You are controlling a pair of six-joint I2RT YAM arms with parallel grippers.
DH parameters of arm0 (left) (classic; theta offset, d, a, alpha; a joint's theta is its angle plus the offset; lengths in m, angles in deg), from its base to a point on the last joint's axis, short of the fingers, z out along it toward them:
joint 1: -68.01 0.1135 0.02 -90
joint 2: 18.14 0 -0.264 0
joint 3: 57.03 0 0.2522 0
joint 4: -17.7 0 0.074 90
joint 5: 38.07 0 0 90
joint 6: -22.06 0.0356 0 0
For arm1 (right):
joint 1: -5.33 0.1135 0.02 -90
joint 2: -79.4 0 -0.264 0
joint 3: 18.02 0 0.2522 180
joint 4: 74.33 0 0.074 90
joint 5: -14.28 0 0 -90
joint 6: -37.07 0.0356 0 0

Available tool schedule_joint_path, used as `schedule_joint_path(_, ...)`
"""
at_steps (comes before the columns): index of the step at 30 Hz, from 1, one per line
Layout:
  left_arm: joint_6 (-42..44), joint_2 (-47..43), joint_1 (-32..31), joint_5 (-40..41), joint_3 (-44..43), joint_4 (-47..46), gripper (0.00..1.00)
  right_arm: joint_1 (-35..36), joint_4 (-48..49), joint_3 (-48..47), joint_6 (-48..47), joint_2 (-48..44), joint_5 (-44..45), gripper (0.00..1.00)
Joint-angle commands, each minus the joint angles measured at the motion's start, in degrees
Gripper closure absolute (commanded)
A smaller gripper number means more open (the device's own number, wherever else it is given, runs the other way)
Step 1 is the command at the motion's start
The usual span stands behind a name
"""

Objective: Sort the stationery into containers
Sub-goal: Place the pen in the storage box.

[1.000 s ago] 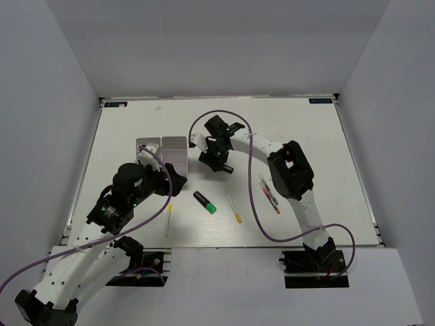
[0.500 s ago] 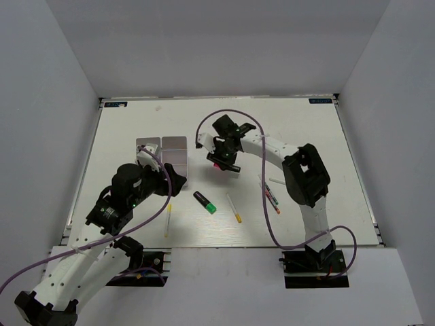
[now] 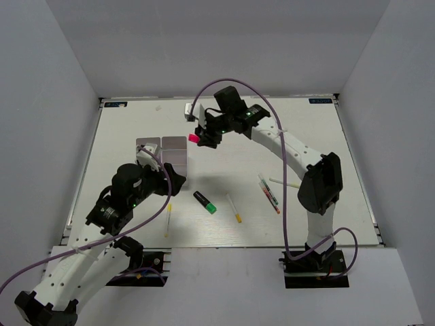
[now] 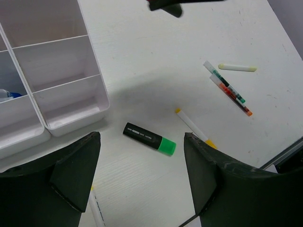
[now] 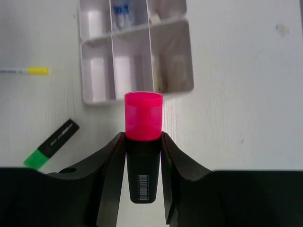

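Right wrist view has the right end effector (image 5: 143, 146) clamped on the black barrel of a pink-capped highlighter (image 5: 143, 116). The cap juts forward toward the divided white containers (image 5: 176, 61) below, apparently lined up for a drop into a compartment. Held above the tabletop (image 5: 236, 94), it clears the walls. The left end effector (image 4: 142, 175) hangs wide open and empty above the green-capped highlighter (image 4: 149, 139), likely its next pick.

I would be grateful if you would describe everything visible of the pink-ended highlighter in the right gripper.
The pink-ended highlighter has a black, plastic-looking barrel with a white barcode label and a glossy pink cap. The right gripper is shut on the barrel, cap pointing away from the wrist. It hangs clear of the table, near the containers.
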Motion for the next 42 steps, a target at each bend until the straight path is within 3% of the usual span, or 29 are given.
schedule_joint_path(1,0.6,-1.2,0.2,1.3,-1.5,-0.2,0.19,1.6,-1.2,-7.9,-2.3,5.7,-10.9,1.0)
schedule_joint_path(11,0.6,-5.5,0.2,2.3,-0.9,-0.7,0.19,4.9,0.9,-22.2,-2.2,17.0,-21.7,1.0)
schedule_joint_path(20,0.6,-5.6,0.2,1.8,-0.9,-0.7,0.19,6.1,4.6,-23.0,-2.2,22.3,-26.1,1.0)
schedule_joint_path(27,0.6,-5.6,0.2,2.3,-0.9,-0.7,0.19,5.5,5.1,-24.4,-8.6,25.2,-31.8,1.0)
schedule_joint_path(38,0.6,-5.6,0.2,2.3,-0.9,-0.7,0.19,4.2,5.0,-23.8,-15.0,27.4,-33.5,1.0)
schedule_joint_path(42,0.6,-5.6,0.2,2.3,-0.9,-0.7,0.19,3.8,5.6,-23.2,-15.3,27.8,-33.9,0.86)
